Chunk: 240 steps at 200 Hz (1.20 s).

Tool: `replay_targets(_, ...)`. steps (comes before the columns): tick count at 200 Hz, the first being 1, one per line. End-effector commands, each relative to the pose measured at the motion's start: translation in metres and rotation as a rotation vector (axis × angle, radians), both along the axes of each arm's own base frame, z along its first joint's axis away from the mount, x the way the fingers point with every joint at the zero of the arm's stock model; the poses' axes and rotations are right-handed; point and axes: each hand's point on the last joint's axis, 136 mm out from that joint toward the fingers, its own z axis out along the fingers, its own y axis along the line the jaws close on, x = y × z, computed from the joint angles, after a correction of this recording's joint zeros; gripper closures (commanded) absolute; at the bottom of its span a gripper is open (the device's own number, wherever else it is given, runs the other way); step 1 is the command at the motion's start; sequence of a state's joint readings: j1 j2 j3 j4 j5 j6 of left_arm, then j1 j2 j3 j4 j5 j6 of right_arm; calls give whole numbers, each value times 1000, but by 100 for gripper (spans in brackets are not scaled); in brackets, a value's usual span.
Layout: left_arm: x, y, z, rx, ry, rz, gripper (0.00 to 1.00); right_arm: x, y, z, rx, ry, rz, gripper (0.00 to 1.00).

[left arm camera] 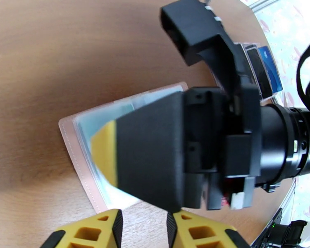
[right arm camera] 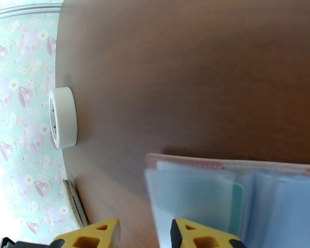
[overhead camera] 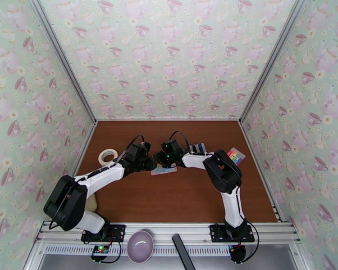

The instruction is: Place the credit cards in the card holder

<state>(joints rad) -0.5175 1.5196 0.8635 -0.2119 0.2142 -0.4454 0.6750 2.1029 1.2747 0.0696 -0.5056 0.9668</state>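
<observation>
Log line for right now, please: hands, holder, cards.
left hand open, empty, at card holder edge | right hand over holder's open pockets, grip unclear | credit cards bunched on table beyond holder

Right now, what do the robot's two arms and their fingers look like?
Both the left arm and right arm have white links, bulky black joints and looping black cables. The fingers are yellow wedges with cut-out holes. A green light glows at the right wrist.
</observation>
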Motion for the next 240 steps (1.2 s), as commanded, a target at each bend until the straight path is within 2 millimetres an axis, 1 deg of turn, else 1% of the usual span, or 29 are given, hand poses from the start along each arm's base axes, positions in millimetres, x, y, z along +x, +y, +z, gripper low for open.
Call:
replay_targets(1,-4,-3,-21,-14,42,-13,65,2,7,1,16,8,0,61)
replay_targets(33,-10,-10,-45,-49,92,-21,65,1,4,-16,-11,45,-15,61)
replay_targets(56,-13,-14,-59,-60,112,-21,65,2,4,-23,-16,55,-24,61)
replay_targets(74,-13,-13,-68,-48,124,-15,65,4,4,-23,-16,54,-36,61)
replay_targets(98,-12,-5,-81,14,149,1,66,9,4,-19,-2,50,-51,61)
replay_targets(101,-10,0,-85,41,147,18,66,10,4,-16,4,46,-53,61)
replay_targets(117,-7,8,-93,97,162,38,66,13,5,-8,18,30,-59,61)
replay_targets(142,-2,19,-99,163,175,60,66,19,2,12,20,-9,-62,61)
replay_targets(173,3,30,-94,198,164,69,66,24,-15,36,-17,-74,-70,61)
replay_targets(195,5,36,-89,213,156,73,66,27,-33,51,-52,-119,-76,60)
replay_targets(205,6,37,-88,214,158,71,66,29,-44,58,-85,-147,-82,60)
replay_targets(231,7,25,-81,157,152,38,67,32,-76,77,-186,-219,-93,60)
replay_targets(240,6,21,-77,142,141,31,66,34,-92,84,-237,-250,-100,59)
